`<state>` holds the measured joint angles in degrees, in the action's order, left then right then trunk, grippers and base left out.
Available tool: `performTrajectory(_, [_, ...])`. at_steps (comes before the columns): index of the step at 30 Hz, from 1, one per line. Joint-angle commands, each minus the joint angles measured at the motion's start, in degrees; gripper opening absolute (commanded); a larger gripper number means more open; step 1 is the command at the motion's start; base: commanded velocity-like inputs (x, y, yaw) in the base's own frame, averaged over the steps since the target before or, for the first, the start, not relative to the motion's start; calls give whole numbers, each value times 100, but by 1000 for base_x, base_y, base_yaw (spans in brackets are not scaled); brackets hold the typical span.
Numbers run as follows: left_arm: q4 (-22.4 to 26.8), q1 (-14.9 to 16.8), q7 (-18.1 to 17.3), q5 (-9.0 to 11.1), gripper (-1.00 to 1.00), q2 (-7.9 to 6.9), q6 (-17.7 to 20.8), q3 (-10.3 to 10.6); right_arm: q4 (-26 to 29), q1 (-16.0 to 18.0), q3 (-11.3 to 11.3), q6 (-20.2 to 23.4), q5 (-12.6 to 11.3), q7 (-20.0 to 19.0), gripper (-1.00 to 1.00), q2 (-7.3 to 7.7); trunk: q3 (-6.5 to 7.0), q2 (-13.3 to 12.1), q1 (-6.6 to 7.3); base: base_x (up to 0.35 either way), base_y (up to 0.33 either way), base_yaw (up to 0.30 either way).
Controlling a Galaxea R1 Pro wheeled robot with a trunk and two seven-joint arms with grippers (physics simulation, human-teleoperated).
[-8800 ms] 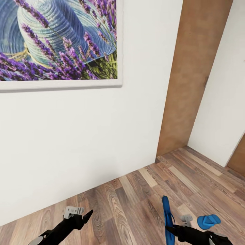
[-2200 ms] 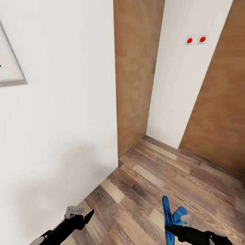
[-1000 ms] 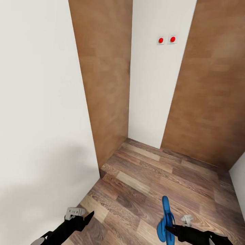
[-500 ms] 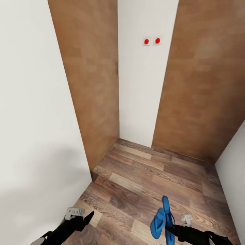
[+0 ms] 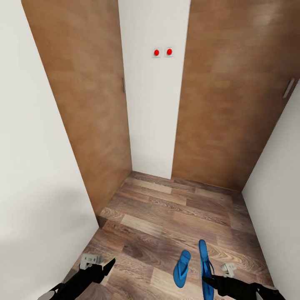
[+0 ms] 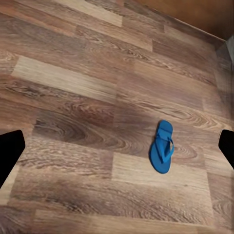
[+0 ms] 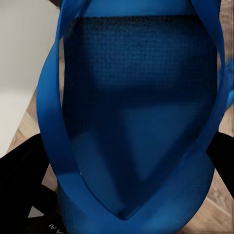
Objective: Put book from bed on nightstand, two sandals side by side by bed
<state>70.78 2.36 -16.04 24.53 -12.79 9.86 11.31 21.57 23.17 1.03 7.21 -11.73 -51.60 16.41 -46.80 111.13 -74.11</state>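
Scene: you're facing a corner of white wall [image 5: 152, 125] and two brown wooden doors [image 5: 227, 96] – plank floor [image 5: 166, 208] below, two red buttons [image 5: 163, 52] at upper centre.
Right gripper [image 5: 214, 281]: lower right of the head view, clamped on one blue sandal [image 5: 203, 260], which stands on edge; in the right wrist view its sole and straps [image 7: 139, 112] sit right against the camera.
Left gripper [image 5: 96, 262]: lower left of the head view, empty; the left wrist view shows its dark fingertips [image 6: 9, 156] far apart at both frame edges, so it's spread wide.
Second sandal [image 5: 181, 268]: flat on the floor at lower centre, just beside the held one, apart from both grippers; also seen at centre right of the left wrist view [image 6: 162, 147].
Progress: you hold one sandal – likely mid-transit. The other isn't picked up yet.
Left to do: both sandals placed side by side by the bed, book onto a nightstand.
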Motion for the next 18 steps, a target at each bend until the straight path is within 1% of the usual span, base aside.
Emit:
performTrajectory(1, [6,2,-5,60,100,-4,42,3,3,3,11,61,-57,-17,-100,2,-3,2,1,0,0,-244])
performTrajectory(18, [6,2,-5,60,100,-4,42,3,5,3,11,61,-57,-17,-100,2,1,2,1,0,0,-237])
